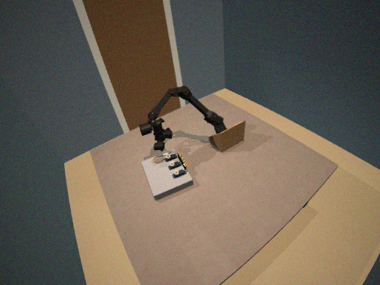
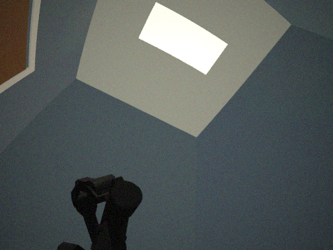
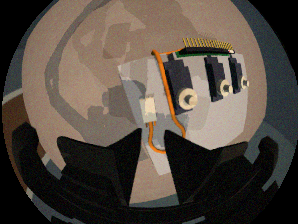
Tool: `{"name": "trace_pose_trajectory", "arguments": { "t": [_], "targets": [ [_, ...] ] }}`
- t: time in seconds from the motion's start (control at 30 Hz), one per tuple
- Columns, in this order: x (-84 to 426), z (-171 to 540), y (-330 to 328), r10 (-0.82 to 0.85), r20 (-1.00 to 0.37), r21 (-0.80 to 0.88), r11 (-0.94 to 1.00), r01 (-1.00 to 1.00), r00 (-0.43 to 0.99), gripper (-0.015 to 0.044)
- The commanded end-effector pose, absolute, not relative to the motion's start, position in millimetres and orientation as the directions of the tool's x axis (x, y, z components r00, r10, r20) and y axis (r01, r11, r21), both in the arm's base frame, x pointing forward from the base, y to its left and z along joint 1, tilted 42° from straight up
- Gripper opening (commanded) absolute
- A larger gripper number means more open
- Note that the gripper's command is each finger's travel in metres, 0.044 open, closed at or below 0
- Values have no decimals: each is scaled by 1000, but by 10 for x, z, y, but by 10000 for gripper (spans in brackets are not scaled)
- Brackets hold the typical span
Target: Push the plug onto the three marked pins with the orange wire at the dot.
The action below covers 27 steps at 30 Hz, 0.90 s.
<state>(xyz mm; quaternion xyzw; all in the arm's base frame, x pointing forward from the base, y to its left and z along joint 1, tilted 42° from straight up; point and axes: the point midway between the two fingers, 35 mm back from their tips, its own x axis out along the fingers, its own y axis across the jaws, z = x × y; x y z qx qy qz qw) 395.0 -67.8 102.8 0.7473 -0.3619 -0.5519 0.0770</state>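
Tool (image 1: 163,141) (image 3: 153,132), black with two tapered fingers, stood partly open, nothing between its fingertips. Its black jointed arm (image 1: 196,103) (image 2: 122,202) arched over the surface (image 1: 226,203) (image 3: 195,22), a brownish-grey mat on pale wood. In the wrist view, the thin orange lead (image 1: 153,160) (image 3: 169,97) curved in a loop just beyond the fingertips. Small cream rectangular plug (image 1: 165,154) (image 3: 147,109) was at one end of the pale grey block-shaped holder (image 1: 166,181) (image 3: 215,120), ungripped and apart from the pins. Further on, three dark servos (image 1: 174,165) (image 3: 214,80) with round cream hubs sat in a line; the lead passed along the nearest. Beyond them, a row of thin gold-coloured metal pins (image 1: 184,160) (image 3: 207,44) edged the holder. Coloured band and dot: too small to tell. Farther off, an upright brown panel (image 1: 231,137) stood by the arm's foot.
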Motion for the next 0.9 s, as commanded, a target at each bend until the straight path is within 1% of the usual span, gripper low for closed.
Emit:
{"name": "trace_pose_trajectory", "arguments": {
  "t": [0.0,0.1,0.17,0.87],
  "targets": [
    [3960,988,-694,-650,-754,589,-733,-340,94,115],
    [3956,952,-705,-665,-744,631,-733,-254,68,115],
    [3955,943,-708,-668,-742,640,-732,-233,62,115],
    [3975,700,-931,-669,-740,641,-731,-233,62,115]
  ]
}}
